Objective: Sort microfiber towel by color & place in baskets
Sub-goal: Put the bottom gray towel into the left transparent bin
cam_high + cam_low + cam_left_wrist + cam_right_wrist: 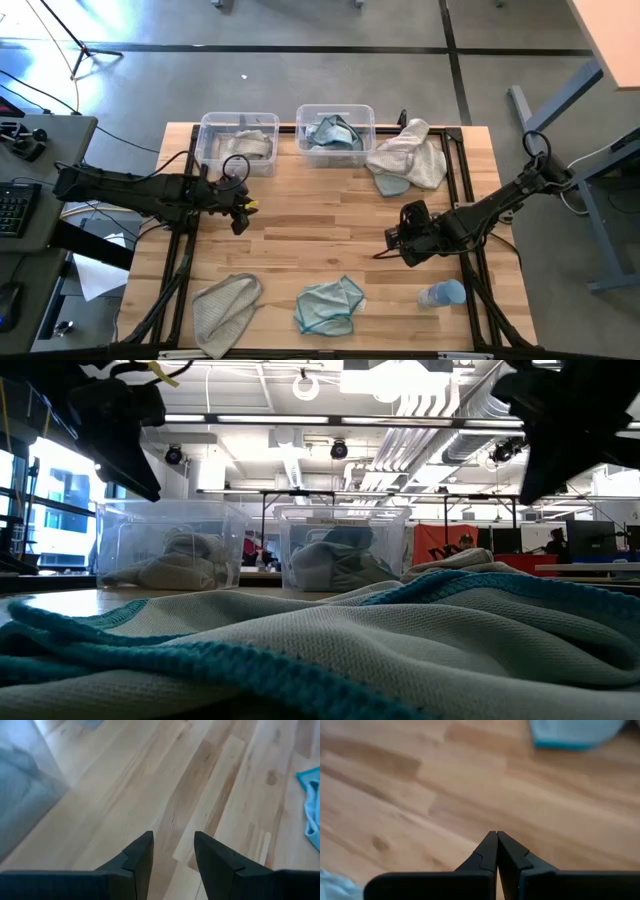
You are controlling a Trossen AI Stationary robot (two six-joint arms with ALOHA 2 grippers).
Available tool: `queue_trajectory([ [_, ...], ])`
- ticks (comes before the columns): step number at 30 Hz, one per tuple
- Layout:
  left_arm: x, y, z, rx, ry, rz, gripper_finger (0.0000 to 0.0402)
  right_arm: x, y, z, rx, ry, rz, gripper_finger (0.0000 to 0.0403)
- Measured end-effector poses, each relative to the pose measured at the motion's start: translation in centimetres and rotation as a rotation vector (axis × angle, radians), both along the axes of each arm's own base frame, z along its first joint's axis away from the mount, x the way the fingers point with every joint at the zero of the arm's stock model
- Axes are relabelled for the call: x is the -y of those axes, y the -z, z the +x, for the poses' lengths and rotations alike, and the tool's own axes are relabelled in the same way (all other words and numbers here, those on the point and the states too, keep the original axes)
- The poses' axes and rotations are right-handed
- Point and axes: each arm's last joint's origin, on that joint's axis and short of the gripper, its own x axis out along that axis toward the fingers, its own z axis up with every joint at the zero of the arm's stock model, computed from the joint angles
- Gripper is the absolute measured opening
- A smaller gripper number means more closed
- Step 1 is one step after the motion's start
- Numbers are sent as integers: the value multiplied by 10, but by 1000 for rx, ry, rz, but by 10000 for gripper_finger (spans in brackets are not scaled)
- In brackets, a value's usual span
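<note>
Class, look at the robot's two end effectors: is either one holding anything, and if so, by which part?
Neither. The left end effector is open over bare table; the right end effector is shut with nothing between its fingers.

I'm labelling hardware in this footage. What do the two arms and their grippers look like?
Both arms are dark, near-black, slim and jointed, with black cables trailing off them. The left gripper carries a small yellow marking; its two fingers are dark, flat-sided wedges tapering to angled tips. The right gripper is all black, its fingers the same wedge shape with a stepped notch.
</note>
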Motion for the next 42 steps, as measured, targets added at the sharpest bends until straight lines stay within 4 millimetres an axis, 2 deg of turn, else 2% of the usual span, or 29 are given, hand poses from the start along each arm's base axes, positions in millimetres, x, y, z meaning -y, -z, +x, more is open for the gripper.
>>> queue_trajectory([
  [6, 10, -12, 17, -42, -72, -97, 130, 0, 5, -2, -67, -88, 6, 0],
  [12, 30, -22, 33, -252, -237, -198, 129, 0, 5, -3, -114, -195, -60, 0],
  [15, 41, -24, 38, -355, -366, -235, 129, 1, 5, -3, -139, -249, -93, 0],
  [18, 56, -23, 44, -416, -419, -262, 129, 1, 5, -3, -161, -295, -117, 0],
  [24, 97, -14, 47, -474, -476, -344, 129, 1, 5, -4, -207, -381, -168, 0],
  [33, 159, 2, 32, -531, -652, -419, 129, 3, 4, -3, -226, -435, -253, 0],
  [42, 203, 31, 31, -625, -656, -481, 129, 3, 4, -3, -230, -447, -279, 0],
])
